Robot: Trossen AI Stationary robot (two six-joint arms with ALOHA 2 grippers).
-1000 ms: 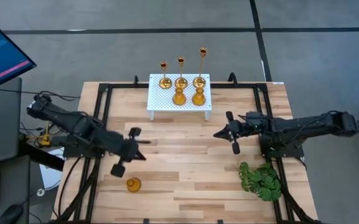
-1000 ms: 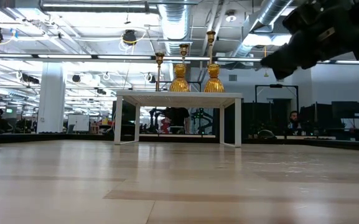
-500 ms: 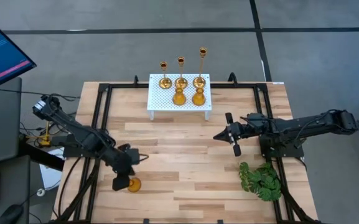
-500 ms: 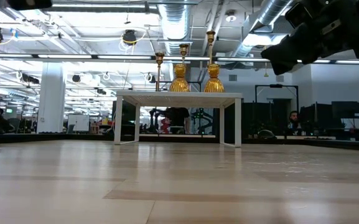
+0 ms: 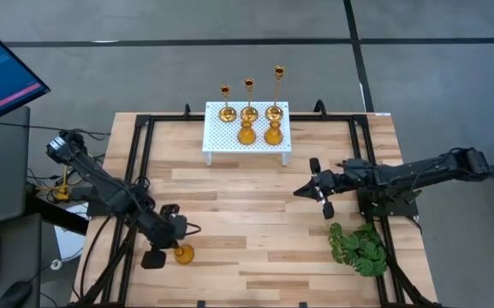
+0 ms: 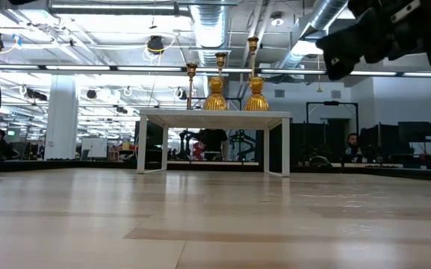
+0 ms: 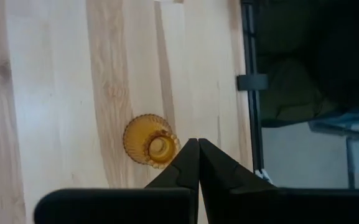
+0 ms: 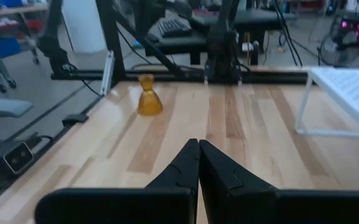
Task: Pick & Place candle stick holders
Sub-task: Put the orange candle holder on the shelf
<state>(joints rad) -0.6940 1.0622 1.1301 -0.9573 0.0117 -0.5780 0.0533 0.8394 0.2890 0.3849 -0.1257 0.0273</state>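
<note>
One squat amber candle stick holder (image 5: 183,253) stands upright on its wide base on the table at the near left; it also shows in the left wrist view (image 7: 149,140) and the right wrist view (image 8: 148,96). My left gripper (image 5: 181,238) is shut and points down, with its tips (image 7: 198,142) well above the holder's top opening. Three slim brass sticks (image 5: 249,98) and two squat holders (image 5: 259,134) stand on the white perforated stand (image 5: 221,137) at the far edge. My right gripper (image 5: 302,188) is shut and empty, above the table right of the middle. My left gripper comes from above, pointing down, with its shut fingertips (image 7: 188,152) well above the holder's top opening (image 7: 167,146). They do not touch it. The holder stands upright on the table.
A green leafy plant (image 5: 358,246) lies at the near right. A black frame (image 5: 144,171) runs along the table's left and right sides. The white stand also shows in the low view (image 6: 214,116) and the right wrist view (image 8: 347,93). Bare wood lies between the stand and the near edge.
My left gripper has gone toward the table's near edge and partway down toward the amber holder, tipping to point downward over it. The holder has stayed in place.
</note>
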